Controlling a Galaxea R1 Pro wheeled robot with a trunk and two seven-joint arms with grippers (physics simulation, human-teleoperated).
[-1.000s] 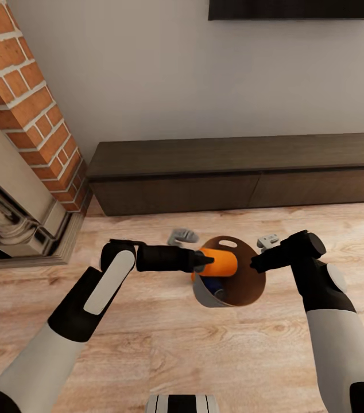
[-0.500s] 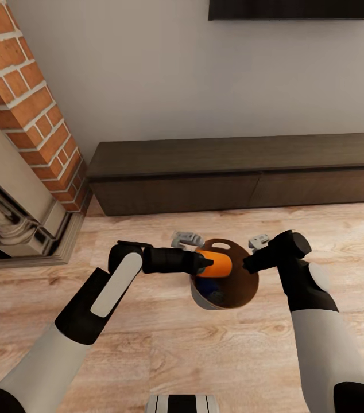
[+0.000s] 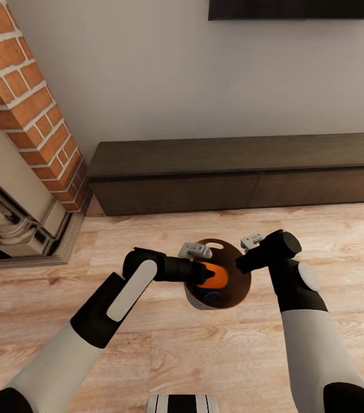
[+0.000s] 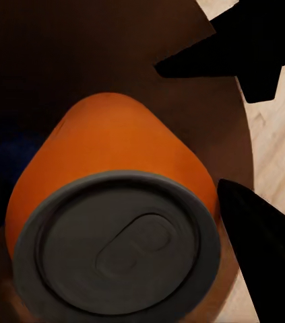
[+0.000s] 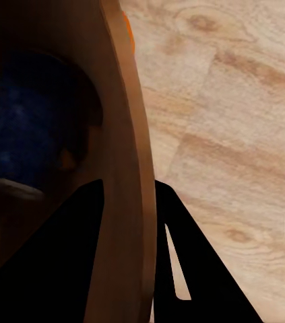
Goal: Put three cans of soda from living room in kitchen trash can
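Lowered into bin [image 3: 193, 298], orange can [image 4: 108, 168]; wrist shows lid.

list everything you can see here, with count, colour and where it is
orange can: one, orange with grey top, over the bin's mouth, in the left tool
blue can: one, blue, inside the bin
bin: one, grey outside, brown inside, above the wood floor, rim gripped by the right tool
low cabinet: one, dark brown, along the wall
fireplace: one, red brick, far left
television: one, black, on the wall
left tool: black, shut on the orange can
right tool: black, clamped on the bin's rim
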